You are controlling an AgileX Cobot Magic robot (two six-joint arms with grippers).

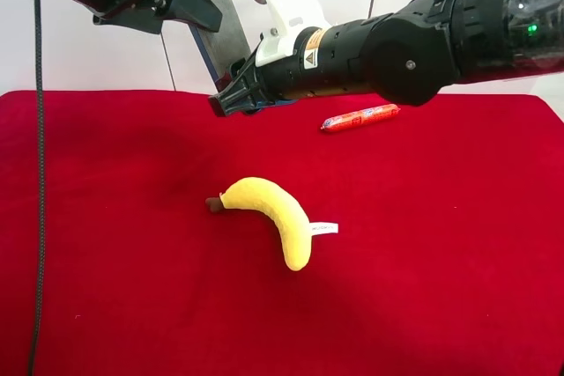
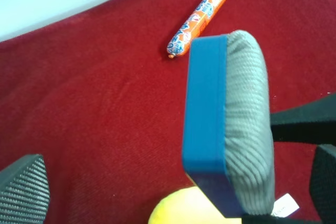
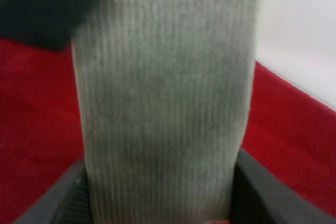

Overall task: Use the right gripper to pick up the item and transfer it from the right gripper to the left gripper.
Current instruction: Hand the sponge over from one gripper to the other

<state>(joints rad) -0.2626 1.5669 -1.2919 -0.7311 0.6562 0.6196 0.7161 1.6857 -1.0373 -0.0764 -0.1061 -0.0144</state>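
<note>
On cloth: 1 banana, 1 sausage | right end effector: 1 pad

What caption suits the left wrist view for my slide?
Blue-and-grey pad in front of the open left pincer, above red cloth with sausage and banana.

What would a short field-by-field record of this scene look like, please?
Surface: red cloth
Held item: blue block with a grey ribbed fabric face, lifted off the cloth
Right tool: shut on the block
Left tool: open, close to the block, not gripping it
Lying on the cloth: yellow plush banana; orange-red wrapped sausage, apart from each other
Handover: not yet done
</note>
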